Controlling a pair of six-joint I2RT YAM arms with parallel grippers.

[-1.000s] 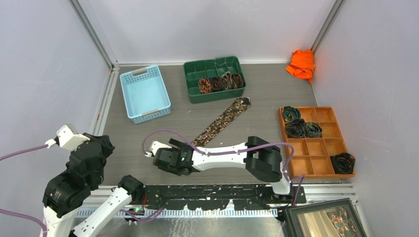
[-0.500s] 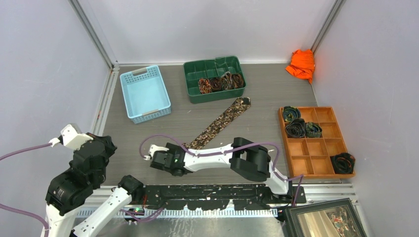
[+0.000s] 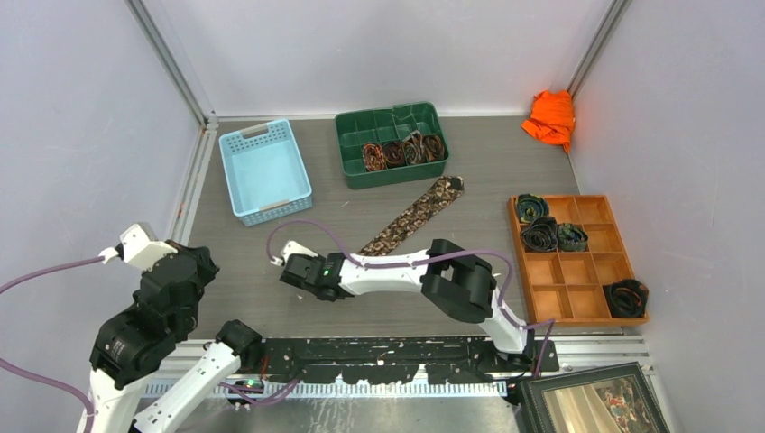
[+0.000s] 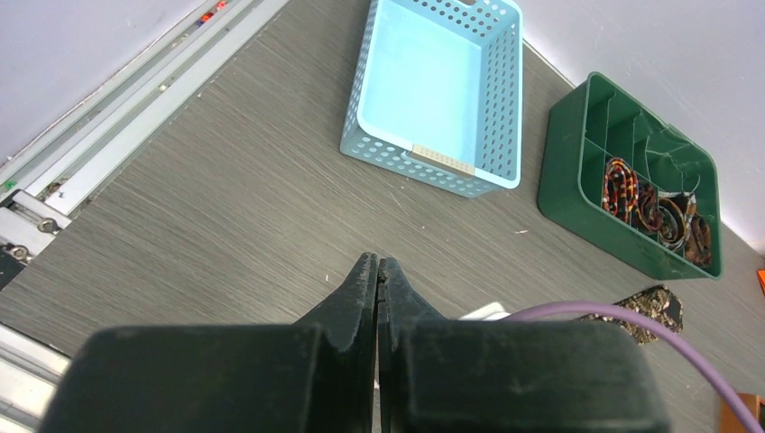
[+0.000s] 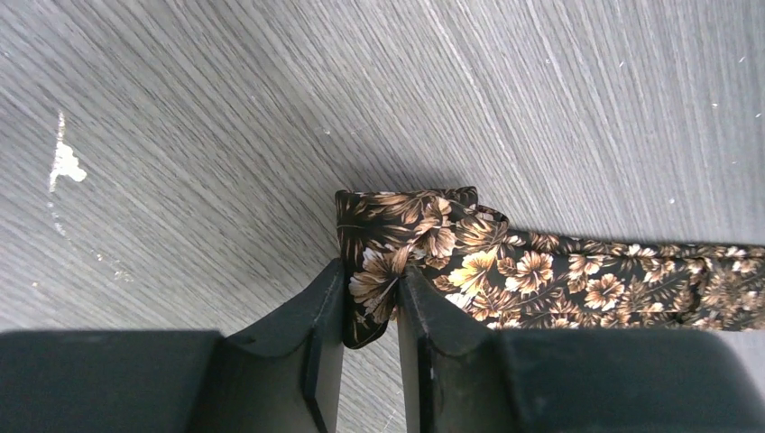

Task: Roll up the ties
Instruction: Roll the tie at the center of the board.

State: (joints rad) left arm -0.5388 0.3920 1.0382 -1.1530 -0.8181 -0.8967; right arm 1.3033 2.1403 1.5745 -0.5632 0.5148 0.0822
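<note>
Floral necktie (image 5: 541, 268), its narrow end doubled over, is nipped in the right pincer (image 5: 371, 302), which has closed down onto the fold just above the grey counter (image 5: 180, 135). The grip looks meant to start the first turn of a roll. From the pincer the fabric trails flat across the counter to its wide pointed tip, well beyond, near a green divided bin (image 3: 390, 144) where rolled ties (image 3: 403, 151) already sit. Off to the side, the left pincer (image 4: 377, 275) hangs pressed shut on nothing, apparently kept out of the way, a pale blue basket (image 4: 442, 90) ahead of it.
</note>
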